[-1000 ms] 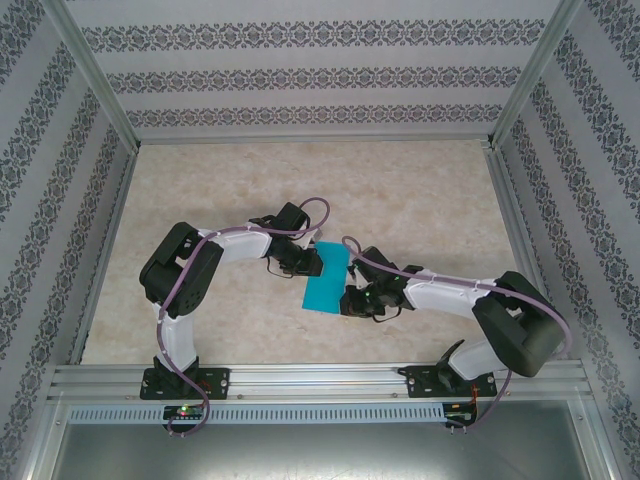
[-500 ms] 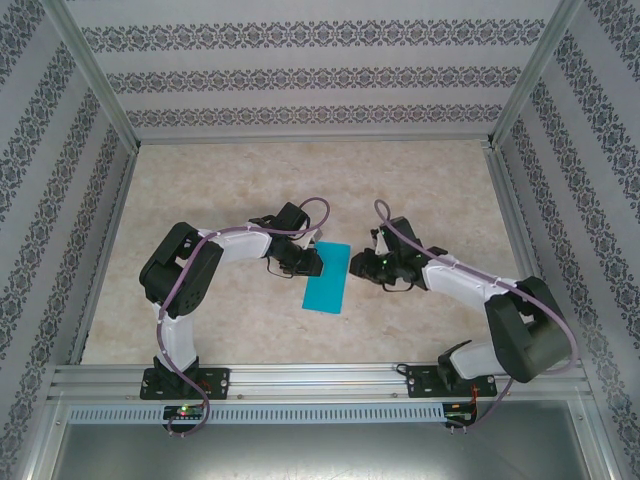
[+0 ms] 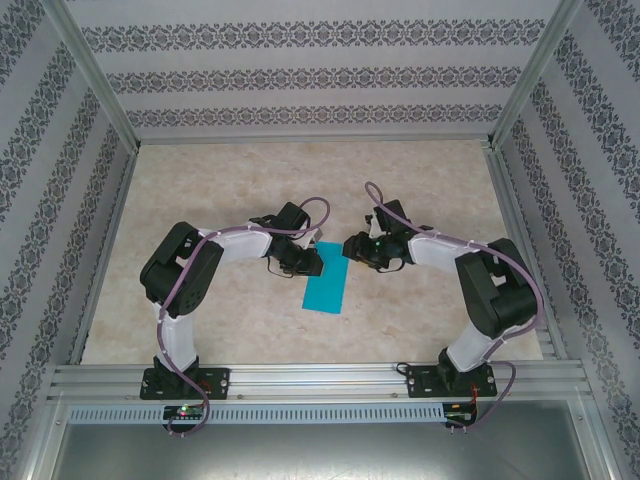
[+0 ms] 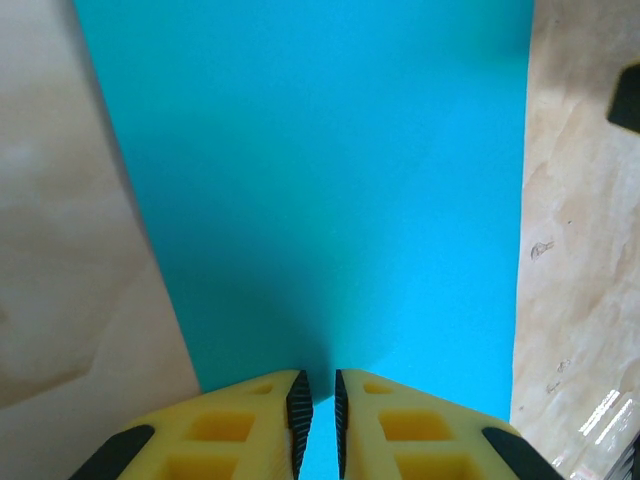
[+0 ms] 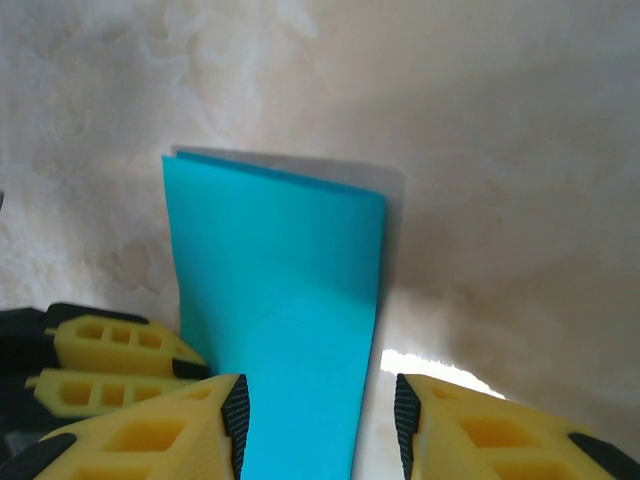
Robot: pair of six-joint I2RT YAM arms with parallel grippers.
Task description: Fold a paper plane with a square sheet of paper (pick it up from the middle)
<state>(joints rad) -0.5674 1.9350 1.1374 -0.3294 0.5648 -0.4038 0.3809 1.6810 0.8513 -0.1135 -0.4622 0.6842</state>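
The folded sheet of paper [image 3: 326,283] lies mid-frame on the surface [image 3: 420,180], long axis upper right to lower left; the left gripper [image 3: 311,262] presses down on its upper-left part, the right gripper [image 3: 350,250] stands spread-jawed at its upper-right end.

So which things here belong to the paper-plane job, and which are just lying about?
Job in hand:
square sheet of paper, folded into a narrow rectangle
left gripper, pressing down on the paper
right gripper, open, held above the paper's right edge

Just surroundings:
table
metal frame
patterned walls
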